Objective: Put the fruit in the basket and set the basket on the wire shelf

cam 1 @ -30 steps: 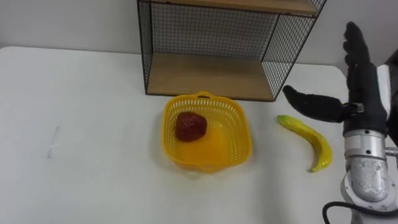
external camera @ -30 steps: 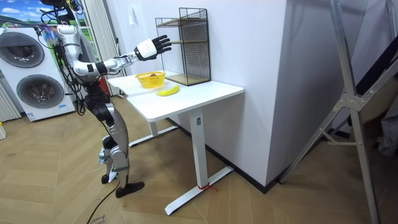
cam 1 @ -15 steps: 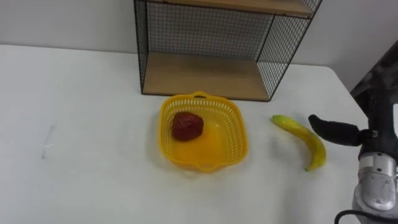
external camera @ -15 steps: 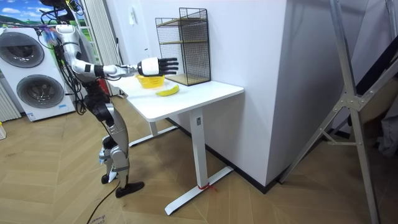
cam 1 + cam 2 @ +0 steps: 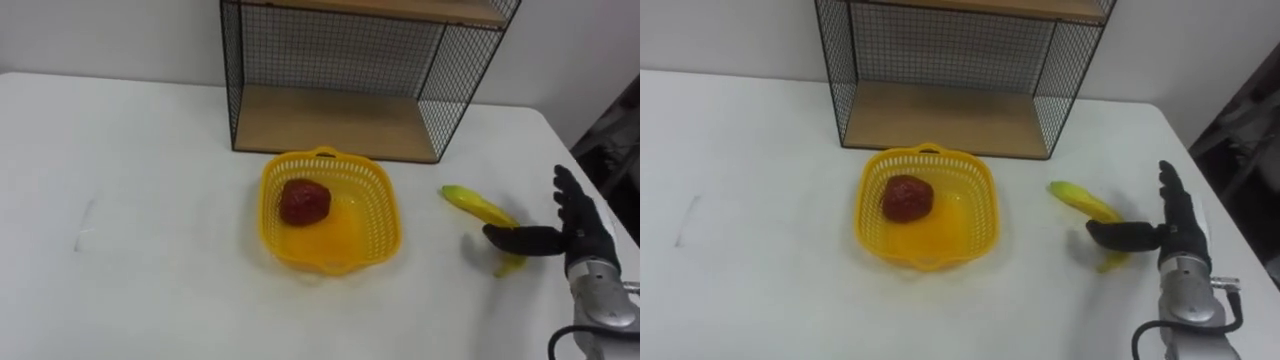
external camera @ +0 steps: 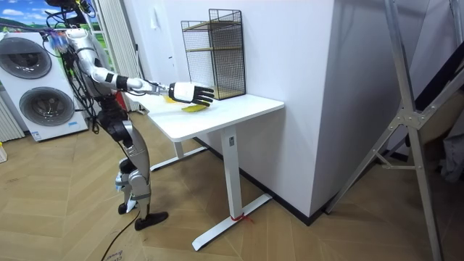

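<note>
**Operator:** Where is the fruit?

**Technician:** One red fruit (image 5: 304,201) lies inside the yellow basket (image 5: 390,225), left of its centre. The banana (image 5: 475,205) lies on the white table (image 5: 130,200), to the right of the basket and apart from it.

**Operator:** Where is the basket?

**Technician:** It stands on the table, directly in front of the wire shelf (image 5: 340,70). It is near the shelf's lower wooden board, not on it.

**Operator:** What is the state of the right hand (image 5: 578,235)?

**Technician:** It is to the right of the basket, beyond the banana. The fingers are straight and spread. The thumb stretches toward the basket, across the banana's near half. The hand is not closed on the banana.

**Operator:** Is it touching the banana?

**Technician:** That cannot be determined. The thumb covers part of the banana, leaving the far end and the near tip exposed. In the room view the hand hides part of the banana. The shelf's top is cut off in the eye views.
</note>
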Robot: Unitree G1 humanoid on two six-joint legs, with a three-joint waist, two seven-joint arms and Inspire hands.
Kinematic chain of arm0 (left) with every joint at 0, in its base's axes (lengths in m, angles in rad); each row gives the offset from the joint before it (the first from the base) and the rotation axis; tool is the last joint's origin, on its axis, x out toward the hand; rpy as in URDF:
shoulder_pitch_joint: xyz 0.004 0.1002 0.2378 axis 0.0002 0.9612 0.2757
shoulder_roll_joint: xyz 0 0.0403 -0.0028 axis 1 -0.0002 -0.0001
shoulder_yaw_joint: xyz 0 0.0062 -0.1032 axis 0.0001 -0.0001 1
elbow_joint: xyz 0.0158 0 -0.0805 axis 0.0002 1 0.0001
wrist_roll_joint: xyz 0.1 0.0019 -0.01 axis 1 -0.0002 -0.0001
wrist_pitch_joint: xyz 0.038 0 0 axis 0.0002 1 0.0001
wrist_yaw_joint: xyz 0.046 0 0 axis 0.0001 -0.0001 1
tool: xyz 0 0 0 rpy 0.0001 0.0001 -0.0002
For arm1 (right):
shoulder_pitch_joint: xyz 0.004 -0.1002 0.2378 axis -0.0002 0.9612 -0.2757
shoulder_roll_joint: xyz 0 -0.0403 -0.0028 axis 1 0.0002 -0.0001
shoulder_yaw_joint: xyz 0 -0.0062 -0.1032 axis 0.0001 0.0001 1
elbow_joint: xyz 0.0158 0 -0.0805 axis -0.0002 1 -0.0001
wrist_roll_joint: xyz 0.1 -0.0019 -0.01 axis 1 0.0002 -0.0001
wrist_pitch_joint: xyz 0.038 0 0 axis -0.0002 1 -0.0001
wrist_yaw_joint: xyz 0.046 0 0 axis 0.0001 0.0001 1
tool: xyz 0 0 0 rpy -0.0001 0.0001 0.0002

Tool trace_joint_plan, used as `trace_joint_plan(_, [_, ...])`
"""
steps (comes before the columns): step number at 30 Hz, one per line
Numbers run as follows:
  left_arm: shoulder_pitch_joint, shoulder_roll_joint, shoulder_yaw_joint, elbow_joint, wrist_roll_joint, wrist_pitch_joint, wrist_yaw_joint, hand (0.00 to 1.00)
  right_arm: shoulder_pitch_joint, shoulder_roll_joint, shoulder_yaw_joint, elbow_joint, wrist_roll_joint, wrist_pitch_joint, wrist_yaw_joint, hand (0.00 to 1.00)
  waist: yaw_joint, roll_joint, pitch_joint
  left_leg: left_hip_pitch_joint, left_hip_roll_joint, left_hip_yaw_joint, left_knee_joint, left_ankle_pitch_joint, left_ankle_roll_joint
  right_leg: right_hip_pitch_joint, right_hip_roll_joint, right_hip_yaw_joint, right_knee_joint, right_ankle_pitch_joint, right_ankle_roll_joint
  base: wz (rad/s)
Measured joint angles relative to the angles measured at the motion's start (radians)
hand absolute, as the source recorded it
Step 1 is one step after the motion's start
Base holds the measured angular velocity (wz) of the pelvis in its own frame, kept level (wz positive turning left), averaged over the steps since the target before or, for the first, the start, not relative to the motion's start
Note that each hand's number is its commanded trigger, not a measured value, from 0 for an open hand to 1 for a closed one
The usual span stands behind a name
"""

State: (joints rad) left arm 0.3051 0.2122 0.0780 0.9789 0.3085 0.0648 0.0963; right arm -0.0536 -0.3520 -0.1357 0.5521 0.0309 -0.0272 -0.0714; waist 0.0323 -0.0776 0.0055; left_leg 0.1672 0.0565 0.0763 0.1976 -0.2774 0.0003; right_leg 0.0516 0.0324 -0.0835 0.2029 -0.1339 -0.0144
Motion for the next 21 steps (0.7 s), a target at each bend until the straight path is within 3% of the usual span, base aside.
trace_joint_plan(7, [-0.003,0.009,-0.001,0.001,0.0,0.0,-0.026,0.0,-0.012,-0.01,0.036,0.08,-0.052,-0.003,0.081,0.0,0.0,-0.016,0.0023,-0.01,-0.001,-0.02,0.006,0.0,0.0,0.002,-0.002,-0.014,-0.005,-0.001,-0.001,0.07])
trace_joint_plan(12, [0.001,0.014,-0.002,0.003,-0.003,0.009,-0.063,0.0,-0.046,-0.021,0.037,0.149,-0.112,-0.003,0.132,0.0,0.0,-0.027,-0.0053,-0.003,-0.001,-0.03,0.007,0.0,0.0,0.019,-0.004,-0.026,-0.019,0.0,-0.002,0.06])
trace_joint_plan(19, [-0.001,0.015,-0.001,0.008,0.001,0.026,-0.07,0.0,-0.079,-0.032,0.028,0.215,-0.188,-0.008,0.181,0.0,0.002,-0.021,-0.0073,-0.002,-0.001,-0.036,0.003,-0.001,-0.001,0.023,-0.004,-0.032,-0.018,0.0,-0.002,0.01])
trace_joint_plan(20, [-0.003,0.016,-0.002,0.016,0.001,0.029,-0.07,0.0,-0.083,-0.032,0.027,0.226,-0.194,-0.012,0.184,0.2,0.002,-0.021,-0.0073,-0.001,-0.001,-0.038,0.006,-0.001,-0.001,0.027,-0.004,-0.034,-0.019,0.0,-0.002,0.1])
trace_joint_plan(21, [-0.003,0.016,-0.003,0.022,0.0,0.032,-0.07,0.0,-0.084,-0.032,0.028,0.238,-0.197,-0.017,0.184,0.85,0.001,-0.021,-0.0076,0.001,-0.001,-0.042,0.008,-0.001,-0.001,0.033,-0.004,-0.038,-0.019,0.0,-0.002,0.11])
